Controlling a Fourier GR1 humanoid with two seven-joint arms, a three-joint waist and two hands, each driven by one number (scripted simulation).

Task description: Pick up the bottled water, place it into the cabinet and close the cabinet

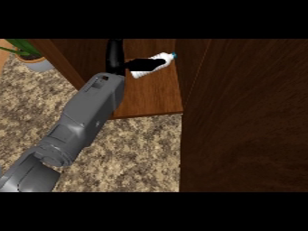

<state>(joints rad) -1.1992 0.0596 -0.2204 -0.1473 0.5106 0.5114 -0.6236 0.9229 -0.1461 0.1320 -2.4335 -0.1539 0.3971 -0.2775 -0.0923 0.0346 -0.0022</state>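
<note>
1. The open cabinet door (pixel 256 117) stands as a broad dark wooden panel filling the view's right side; its left edge runs just beside the shelf and leaves only a narrow way into the cabinet.
2. The cabinet shelf (pixel 149 97) is a wooden board whose front edge ends above the speckled granite counter (pixel 129 153); bare board lies open in front of the bottle.
3. The cabinet's left wall (pixel 63 58) slants along my forearm's far side.
4. A potted plant (pixel 30 56) sits on the counter at the upper left, outside the cabinet and well apart from the bottle.
5. The bottled water (pixel 155 63) is inside the cabinet, over the shelf's back part, tilted with its blue cap toward the upper right.
6. My left hand (pixel 119 58) is reached deep into the cabinet, its black fingers (pixel 139 64) stretched out straight over the bottle.
7. My grey forearm (pixel 83 117) stretches diagonally from the lower left across the counter and over the shelf's front edge.
</note>
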